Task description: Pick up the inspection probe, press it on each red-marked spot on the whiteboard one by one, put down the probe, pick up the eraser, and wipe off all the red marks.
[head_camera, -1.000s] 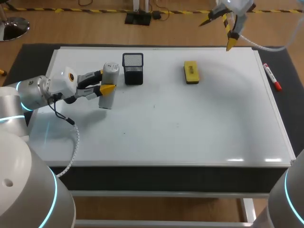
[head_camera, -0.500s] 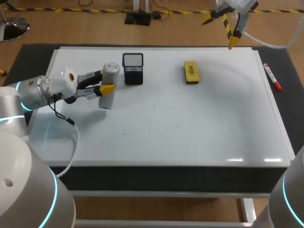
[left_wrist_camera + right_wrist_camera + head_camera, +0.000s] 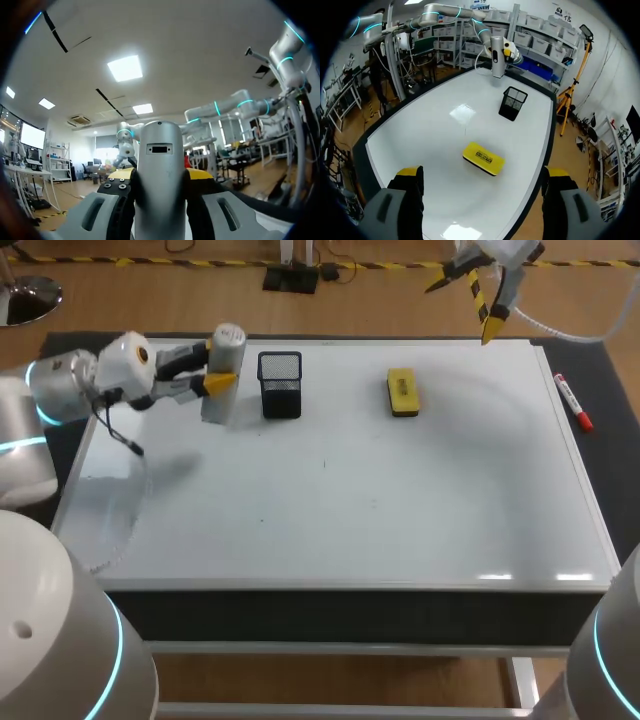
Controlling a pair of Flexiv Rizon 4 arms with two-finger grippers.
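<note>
Whiteboard point(image 3: 400, 500) shows no visible red marks. Left claw point(image 3: 208, 368) clamps the probe point(image 3: 223, 375), raised beside the mesh cup point(image 3: 280, 385); right claw point(image 3: 460, 308) hangs wide open. Risk: lowering the probe could knock the cup over.

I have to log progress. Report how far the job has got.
Done: the probe is picked up, the left jaws shut on it beside the mesh cup. In hand: moving the raised probe; no red marks show on the board. Left: setting the probe down and wiping; the eraser lies on the board, and the right jaws hang open past its far edge.
</note>
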